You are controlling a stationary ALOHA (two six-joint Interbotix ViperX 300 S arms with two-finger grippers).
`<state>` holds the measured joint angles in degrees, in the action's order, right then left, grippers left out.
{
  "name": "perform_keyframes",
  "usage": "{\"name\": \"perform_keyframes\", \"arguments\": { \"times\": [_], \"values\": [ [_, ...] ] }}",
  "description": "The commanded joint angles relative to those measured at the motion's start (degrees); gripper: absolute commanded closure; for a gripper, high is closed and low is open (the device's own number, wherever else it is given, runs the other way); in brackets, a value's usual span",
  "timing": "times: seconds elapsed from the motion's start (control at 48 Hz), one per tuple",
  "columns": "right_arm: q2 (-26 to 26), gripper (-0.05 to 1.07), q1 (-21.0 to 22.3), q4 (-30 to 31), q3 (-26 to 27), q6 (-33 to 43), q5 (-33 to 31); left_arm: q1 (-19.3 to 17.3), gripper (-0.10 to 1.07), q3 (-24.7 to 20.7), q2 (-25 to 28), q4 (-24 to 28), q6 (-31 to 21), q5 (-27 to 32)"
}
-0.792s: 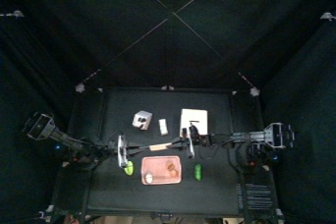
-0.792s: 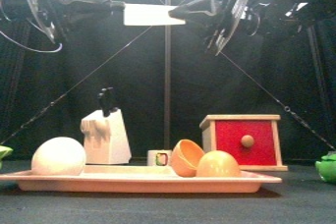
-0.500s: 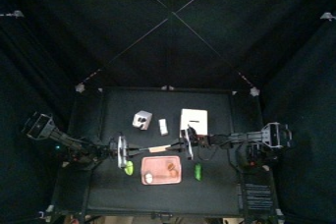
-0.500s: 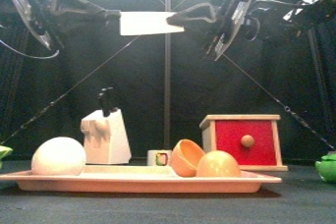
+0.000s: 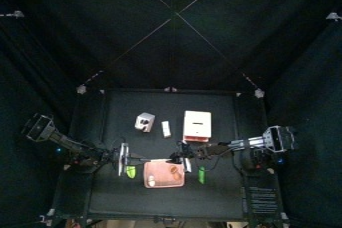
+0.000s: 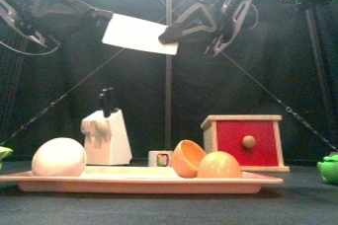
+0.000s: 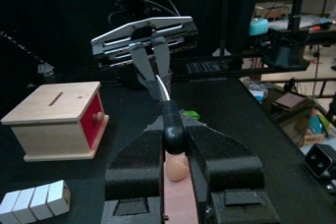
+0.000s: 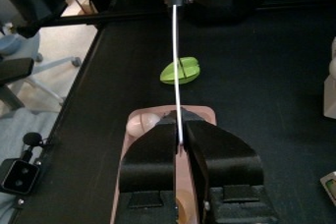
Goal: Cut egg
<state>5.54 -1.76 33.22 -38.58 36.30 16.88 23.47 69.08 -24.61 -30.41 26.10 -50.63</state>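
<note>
One small black table carries everything, and two black arms come in over its front part from either side, meeting above a salmon-pink rectangular board that lies flat near the front edge. Behind the board, toward the right, stands a pale wooden box with a red front panel. Behind it on the left is a white knife block with a black handle sticking up from its top.

High above the board, well clear of it, both arms hold a white flat-bladed knife, tilted so the blade slopes down toward the right. The left gripper has its fingers closed on one end, where a black rounded piece sits pinched between them. The right gripper has its fingers closed on the other end, with the thin white edge of the blade running straight out from between them.

The egg, a pale whitish rounded lump, rests on the left part of the board. Two tan rounded half-pieces sit touching each other on the right part. Bright green pieces lie on the table just beside the board, one on each side.
</note>
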Motion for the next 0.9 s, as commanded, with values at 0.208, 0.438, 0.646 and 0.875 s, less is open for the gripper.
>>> {"name": "perform_keyframes", "arguments": {
  "times": [0.208,0.438,0.646,0.875],
  "values": [
    [1.67,0.66,-0.53,0.97,2.02,-0.09,0.18,8.61,0.56,-4.83,-3.08,-22.59,20.48,4.04],
    [-0.09,0.66,-1.23,0.79,3.87,-0.09,0.26,16.26,0.56,-6.15,-2.02,-38.76,30.59,1.05],
    [-4.13,0.66,-3.52,1.76,6.24,-0.09,0.0,19.95,0.56,-6.24,1.32,-39.9,28.74,0.79],
    [-8.0,0.66,-5.98,1.32,7.47,0.09,0.0,23.99,0.56,-6.94,7.29,-43.24,25.05,0.53]
  ]
}}
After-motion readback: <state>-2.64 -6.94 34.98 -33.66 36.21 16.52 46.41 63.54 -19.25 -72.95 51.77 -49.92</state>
